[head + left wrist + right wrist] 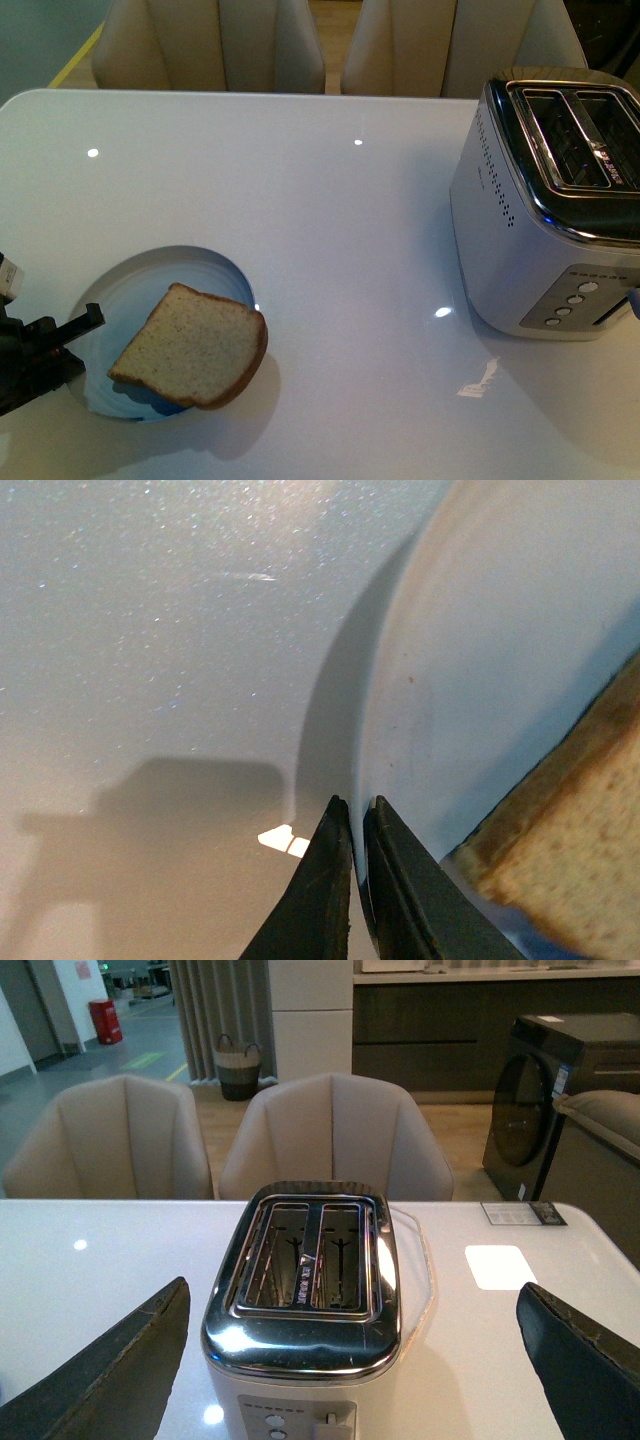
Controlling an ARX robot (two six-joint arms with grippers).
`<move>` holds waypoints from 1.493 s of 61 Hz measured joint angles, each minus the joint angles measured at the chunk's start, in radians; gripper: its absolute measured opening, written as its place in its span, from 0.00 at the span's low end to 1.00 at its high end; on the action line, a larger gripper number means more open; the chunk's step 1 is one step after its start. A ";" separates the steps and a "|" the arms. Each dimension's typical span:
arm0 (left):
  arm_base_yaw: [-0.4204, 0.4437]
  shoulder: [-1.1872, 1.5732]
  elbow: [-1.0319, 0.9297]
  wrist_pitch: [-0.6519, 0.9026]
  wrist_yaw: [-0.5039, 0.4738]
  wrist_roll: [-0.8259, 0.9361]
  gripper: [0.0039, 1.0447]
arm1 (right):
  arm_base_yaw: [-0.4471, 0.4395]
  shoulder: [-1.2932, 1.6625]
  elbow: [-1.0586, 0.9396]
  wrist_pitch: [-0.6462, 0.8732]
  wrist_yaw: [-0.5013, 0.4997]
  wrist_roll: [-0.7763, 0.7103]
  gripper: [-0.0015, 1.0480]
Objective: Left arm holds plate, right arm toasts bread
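Observation:
A pale grey-blue plate (180, 275) lies on the white table at the front left, with one slice of tan bread (192, 346) lying flat on it, overhanging the rim toward the front right. My left gripper (72, 345) is shut on the plate's left rim. In the left wrist view the two dark fingers (320, 900) pinch the rim of the plate (500, 660), and the bread (570, 850) lies beside them. My right gripper (350, 1310) hangs open in front of the silver two-slot toaster (305, 1290), nothing between its fingers. The front view does not show it.
The toaster (545, 210) stands at the table's right side, its two slots empty and its buttons and lever facing the front. Two beige chairs (330, 45) stand behind the table's far edge. A small card (523, 1213) lies on the table beyond the toaster.

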 joint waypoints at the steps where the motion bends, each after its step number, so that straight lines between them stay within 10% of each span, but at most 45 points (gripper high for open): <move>1: -0.002 0.000 0.000 0.000 0.000 0.000 0.03 | 0.000 0.000 0.000 0.000 0.000 0.000 0.91; 55: -0.138 -0.759 -0.364 -0.394 -0.031 -0.242 0.03 | 0.000 0.000 0.000 0.000 0.000 0.000 0.91; 91: -0.462 -0.989 -0.008 -0.730 -0.159 -0.540 0.03 | 0.000 0.000 0.000 0.000 0.000 0.000 0.91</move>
